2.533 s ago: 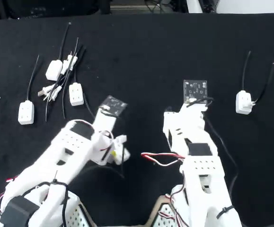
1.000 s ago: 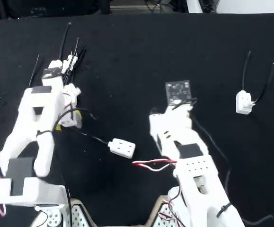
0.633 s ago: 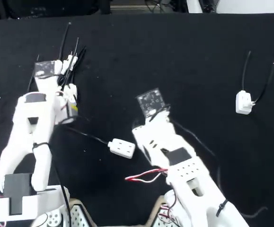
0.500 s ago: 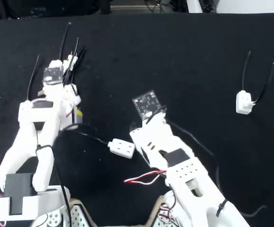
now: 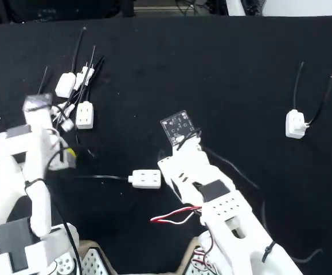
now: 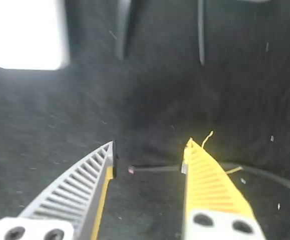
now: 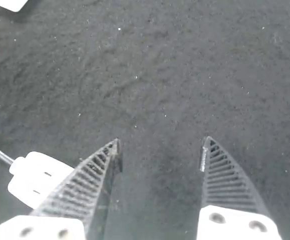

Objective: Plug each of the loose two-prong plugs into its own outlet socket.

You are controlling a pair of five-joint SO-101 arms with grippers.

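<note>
black table, outlet socket crosswise

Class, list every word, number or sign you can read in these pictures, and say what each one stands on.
None can be read.
The socket in the middle shows a plain white face with slots only.
Any marks on the dark wrist board are too small to read.

Light falls evenly from above onto the black table. The table reflects little and shows almost no shadows. A white arm over the table appears bright against it. In the left wrist view, a white socket on the table glares to a featureless patch.
</note>
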